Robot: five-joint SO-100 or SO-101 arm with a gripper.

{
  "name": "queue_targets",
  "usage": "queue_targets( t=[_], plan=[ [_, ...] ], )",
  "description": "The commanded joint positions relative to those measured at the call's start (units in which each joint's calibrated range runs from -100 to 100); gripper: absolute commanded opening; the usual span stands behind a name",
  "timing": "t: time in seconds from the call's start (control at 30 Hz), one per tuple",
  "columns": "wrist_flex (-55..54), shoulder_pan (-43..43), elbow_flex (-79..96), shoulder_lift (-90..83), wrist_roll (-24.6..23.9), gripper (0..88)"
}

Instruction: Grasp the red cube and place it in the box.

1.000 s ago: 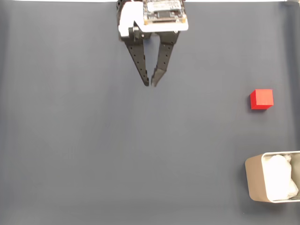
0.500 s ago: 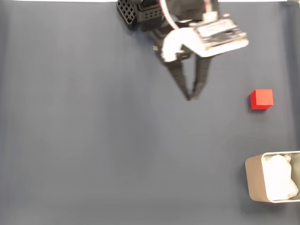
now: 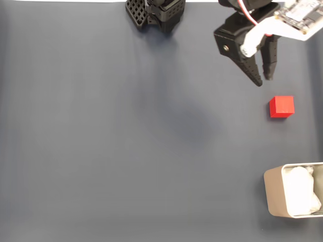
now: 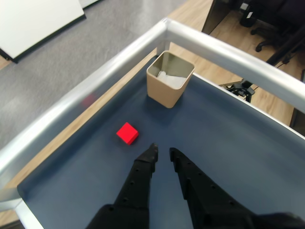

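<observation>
Nothing of the task was done at this point: I held nothing, and both grasping and placing lay ahead.

My pincer (image 3: 265, 80) hung near the far edge of the dark blue mat (image 3: 126, 151), toward its right side in the fixed view, fingers pointing down the mat toward the red cube (image 3: 281, 106). The fingertips were nearly pressed together, only a narrow slit between them, and they pinched nothing. In the wrist view my pincer (image 4: 161, 154) showed the same slim gap, with the red cube (image 4: 127, 133) just beyond and a little to the left of the tips, apart from them.

The cube sat flat on the mat close to its right edge in the fixed view, untouched. The box (image 3: 275, 194) stood at the near right corner of the mat, well apart from the cube, with white crumpled paper (image 3: 300, 190) inside. In the wrist view the box (image 4: 164, 88) stood past the cube, near the metal rail (image 4: 228, 52).

By my judgement, I needed to spread the fingers, close on the cube, lift it and carry it to the box.
</observation>
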Motion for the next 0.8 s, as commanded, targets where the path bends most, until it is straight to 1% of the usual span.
queue_targets(
  t=[0.0, 0.23, 0.47, 0.67, 0.77],
  plan=[
    [-1.5, -2.7, 0.4, -1.6, 0.1, 6.5],
    [-3.3, -6.1, 4.6, -1.7, 1.3, 8.5],
    [-8.0, -8.1, 9.7, -1.9, 0.9, 19.0],
    [-15.6, -7.8, 13.9, -1.8, 3.0, 27.5],
    [-17.8, -7.7, 14.8, -0.9, 3.8, 30.0]
  ],
)
